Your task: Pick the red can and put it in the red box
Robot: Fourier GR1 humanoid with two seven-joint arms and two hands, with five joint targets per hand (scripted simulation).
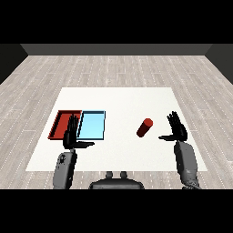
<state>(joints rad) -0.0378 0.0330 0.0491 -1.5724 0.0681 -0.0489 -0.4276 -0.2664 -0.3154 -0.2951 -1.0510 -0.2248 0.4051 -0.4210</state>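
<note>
A: While the can (144,127) stands on the table (118,100), right of centre in the frame, we count nothing of the task as done. It leans toward the upper right only through the camera's view, standing upright, as far as we can judge.

B: Agreed. Red tray (58,123) sits at the left of the frame, blue tray (92,125) touching its right side. We see nothing in either.

A: Right hand (176,129), lower right: fingers straight and spread, thumb out toward the can. Near it, but apart. No contact that we can see.

B: Left hand (72,136), lower left: open too, fingers straight up, thumb pointing right. It overlaps the near edge where the two trays meet.

A: So what is left, by our reckoning: close in on the can, grasp, lift, carry across past the blue tray, set down in the red one. The whole job.

B: Hidden bits. The left hand covers the red tray's near right corner and part of the blue tray's left edge. We cannot tell whether that hand rests on the trays or hangs above them.

A: Also the can's far end is hard to read, and both forearms are cut off at the frame's bottom.
</note>
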